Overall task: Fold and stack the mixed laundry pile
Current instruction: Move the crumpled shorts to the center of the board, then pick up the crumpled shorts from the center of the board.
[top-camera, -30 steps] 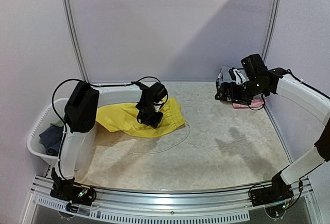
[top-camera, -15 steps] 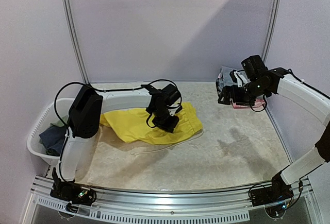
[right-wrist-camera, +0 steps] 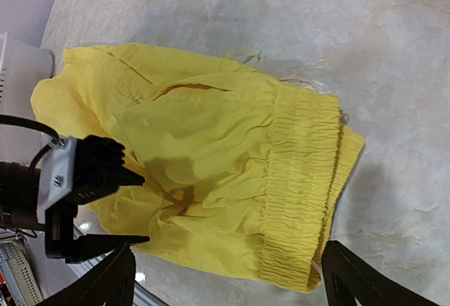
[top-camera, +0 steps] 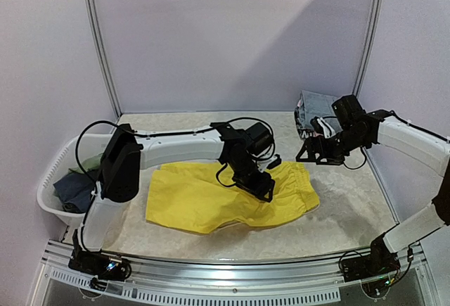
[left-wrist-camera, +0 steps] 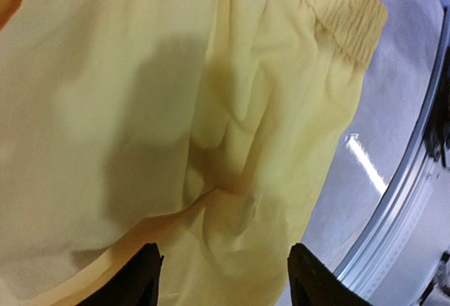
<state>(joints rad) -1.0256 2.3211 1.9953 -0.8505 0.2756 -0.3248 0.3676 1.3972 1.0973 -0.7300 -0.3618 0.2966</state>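
Observation:
Bright yellow shorts (top-camera: 211,200) lie spread on the table's middle, with the elastic waistband (right-wrist-camera: 302,179) toward the right. My left gripper (top-camera: 266,190) hovers low over their right half. It is open, and yellow cloth (left-wrist-camera: 211,109) lies under the gap between its fingers (left-wrist-camera: 137,278). It grips nothing. My right gripper (top-camera: 311,153) hangs open above the table just beyond the waistband, empty, looking down on the shorts (right-wrist-camera: 211,151) and on the left gripper (right-wrist-camera: 130,207). More of the laundry pile, a dark blue item (top-camera: 70,188) and an olive-green one (top-camera: 90,165), sits in the tub.
The white tub (top-camera: 49,204) stands at the left edge of the table. Folded grey clothing (top-camera: 316,102) is stacked at the back right corner. A metal rail (top-camera: 225,267) runs along the near edge. Walls close in the back and both sides.
My left gripper dragged the shorts right and toward the front, then opened and let go; they now lie flatter. My right gripper came down and toward the front, away from the back stack.

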